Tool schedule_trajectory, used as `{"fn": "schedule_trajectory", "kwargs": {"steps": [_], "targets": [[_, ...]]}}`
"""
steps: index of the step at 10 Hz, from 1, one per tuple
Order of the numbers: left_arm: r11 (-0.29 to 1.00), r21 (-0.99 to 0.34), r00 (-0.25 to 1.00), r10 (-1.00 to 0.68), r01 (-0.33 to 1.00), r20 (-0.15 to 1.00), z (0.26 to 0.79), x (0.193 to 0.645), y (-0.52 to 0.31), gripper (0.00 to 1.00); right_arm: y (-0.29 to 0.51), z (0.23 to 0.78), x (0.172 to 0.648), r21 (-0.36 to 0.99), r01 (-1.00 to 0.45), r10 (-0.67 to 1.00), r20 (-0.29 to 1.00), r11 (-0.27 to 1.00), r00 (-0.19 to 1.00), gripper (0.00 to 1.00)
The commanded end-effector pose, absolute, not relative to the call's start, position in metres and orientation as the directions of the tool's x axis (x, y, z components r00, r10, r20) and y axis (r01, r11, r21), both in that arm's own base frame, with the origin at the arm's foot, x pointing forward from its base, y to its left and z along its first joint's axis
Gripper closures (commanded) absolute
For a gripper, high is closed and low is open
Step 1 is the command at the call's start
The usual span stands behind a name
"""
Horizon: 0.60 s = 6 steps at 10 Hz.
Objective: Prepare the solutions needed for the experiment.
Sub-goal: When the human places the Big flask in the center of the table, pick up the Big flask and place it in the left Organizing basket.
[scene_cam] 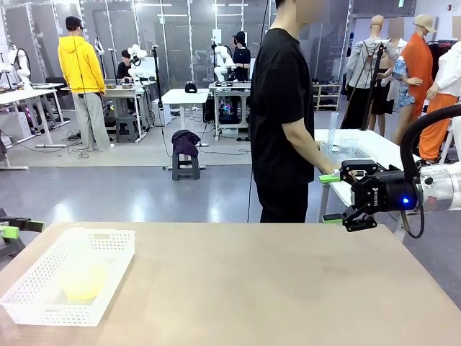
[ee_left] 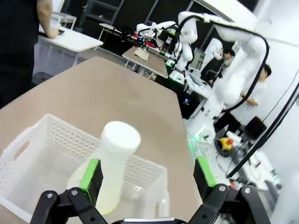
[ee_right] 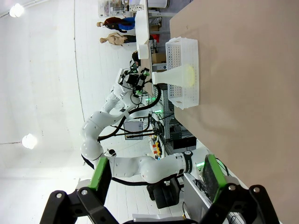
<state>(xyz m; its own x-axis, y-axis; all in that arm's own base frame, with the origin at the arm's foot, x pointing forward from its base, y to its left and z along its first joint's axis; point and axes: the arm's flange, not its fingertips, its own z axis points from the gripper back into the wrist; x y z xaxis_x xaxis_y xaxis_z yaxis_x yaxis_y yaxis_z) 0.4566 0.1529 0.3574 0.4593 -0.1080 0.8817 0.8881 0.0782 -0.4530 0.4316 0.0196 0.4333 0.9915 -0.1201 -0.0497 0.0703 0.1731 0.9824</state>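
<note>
The right gripper [scene_cam: 333,197] was black with green pads [scene_cam: 329,177], a blue light and black cable, on a white arm. The person [scene_cam: 283,108] wore black.

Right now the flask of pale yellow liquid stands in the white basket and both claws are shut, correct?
Not quite: the flask does stand in the white basket, but both claws are open, seen in the two wrist views: left claw, right claw.

1 flask [scene_cam: 81,270] w/ solutions [scene_cam: 84,283]; 1 basket [scene_cam: 32,288] — 2 grippers [scene_cam: 333,198].
</note>
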Motion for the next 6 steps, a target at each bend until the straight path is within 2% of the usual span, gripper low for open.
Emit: {"fn": "schedule_trajectory", "kwargs": {"steps": [1,2,3,4,6], "targets": [[0.049,-0.580,0.582,-0.060,0.813,0.811,0.386,0.439,0.143,0.00,0.020,0.434,0.431,0.983,0.066,-0.123,-0.045,0.173,0.991,0.00],[0.078,-0.633,0.638,-0.060,0.770,0.768,0.395,0.436,0.142,0.00,0.020,0.434,0.431,0.983,0.066,-0.123,-0.045,0.173,0.991,0.00],[0.139,-0.729,0.736,-0.001,0.670,0.676,0.402,0.438,0.140,0.00,0.020,0.434,0.431,0.983,0.066,-0.123,-0.045,0.173,0.991,0.00],[0.131,-0.815,0.819,0.038,0.564,0.573,0.408,0.438,0.140,0.00,0.020,0.434,0.431,0.983,0.066,-0.123,-0.045,0.173,0.991,0.00],[0.200,-0.858,0.869,0.058,0.472,0.491,0.408,0.438,0.134,0.00,0.020,0.434,0.431,0.983,0.066,-0.123,-0.045,0.173,0.991,0.00]]}}
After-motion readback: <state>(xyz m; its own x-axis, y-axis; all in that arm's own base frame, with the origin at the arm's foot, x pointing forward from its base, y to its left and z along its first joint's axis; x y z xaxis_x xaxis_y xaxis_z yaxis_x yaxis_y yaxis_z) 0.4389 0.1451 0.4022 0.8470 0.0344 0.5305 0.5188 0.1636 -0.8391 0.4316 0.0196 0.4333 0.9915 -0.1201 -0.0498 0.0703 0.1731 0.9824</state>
